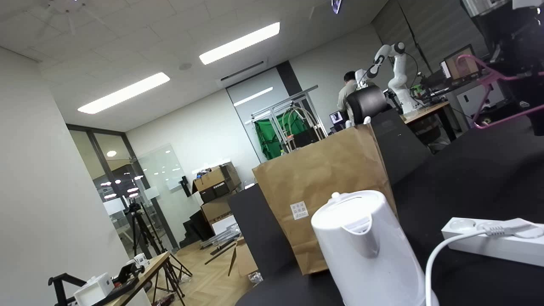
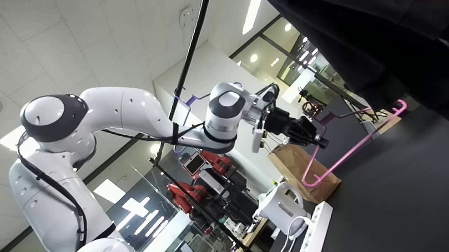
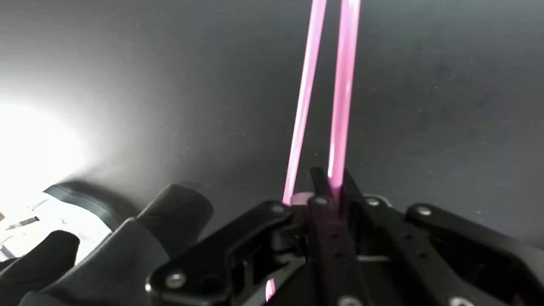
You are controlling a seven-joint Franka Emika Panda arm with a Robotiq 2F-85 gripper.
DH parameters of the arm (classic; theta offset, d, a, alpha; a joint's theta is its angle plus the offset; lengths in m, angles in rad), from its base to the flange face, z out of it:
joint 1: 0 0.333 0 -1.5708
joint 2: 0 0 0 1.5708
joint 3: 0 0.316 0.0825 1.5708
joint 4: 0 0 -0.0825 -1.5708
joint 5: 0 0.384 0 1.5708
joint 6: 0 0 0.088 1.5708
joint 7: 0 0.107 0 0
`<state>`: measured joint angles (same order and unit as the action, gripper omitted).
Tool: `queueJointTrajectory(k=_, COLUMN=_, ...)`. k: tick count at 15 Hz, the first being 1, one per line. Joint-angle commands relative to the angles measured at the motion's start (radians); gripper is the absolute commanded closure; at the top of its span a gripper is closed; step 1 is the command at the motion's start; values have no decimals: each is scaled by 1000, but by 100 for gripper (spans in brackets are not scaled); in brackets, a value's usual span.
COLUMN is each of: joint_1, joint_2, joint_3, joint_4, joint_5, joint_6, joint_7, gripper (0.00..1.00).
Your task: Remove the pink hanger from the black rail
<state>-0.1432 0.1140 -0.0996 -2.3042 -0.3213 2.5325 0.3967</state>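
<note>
The pink hanger (image 2: 357, 147) is in the air above the black table, apart from the black rail (image 2: 192, 42) in an exterior view. My gripper (image 2: 322, 142) is shut on a bar of it, near its middle. The hanger also shows at the right edge of an exterior view (image 1: 495, 76), tilted, with its hook pointing left. In the wrist view two pink bars of the hanger (image 3: 343, 85) run upward, and the thicker one passes between my fingertips (image 3: 332, 182). A purple hanger (image 2: 192, 101) hangs on the rail behind the arm. The gripped part is mostly hidden by the fingers.
On the black table (image 2: 412, 214) stand a brown paper bag (image 1: 323, 165), a white kettle (image 1: 374, 250) and a white power strip (image 1: 497, 244) with a white cable (image 1: 442, 246). A large dark cloth-like shape (image 2: 387, 44) hangs over the table at upper right.
</note>
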Motion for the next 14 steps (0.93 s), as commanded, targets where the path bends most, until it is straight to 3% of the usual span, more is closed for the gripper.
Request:
queueJointTrajectory(k=1, joint_1=29, joint_2=25, joint_3=-31, joint_4=1, joint_5=-1, joint_6=9, joint_7=3, gripper=92)
queueJointTrajectory(k=10, joint_1=32, joint_2=12, joint_3=-33, joint_4=2, joint_5=6, joint_6=9, joint_7=-10, gripper=92)
queueJointTrajectory(k=11, joint_1=32, joint_2=12, joint_3=-33, joint_4=2, joint_5=6, joint_6=9, joint_7=-10, gripper=98)
queueJointTrajectory(k=14, joint_1=40, joint_2=49, joint_3=-39, joint_4=-5, joint_5=-1, joint_6=98, joint_7=14, gripper=98)
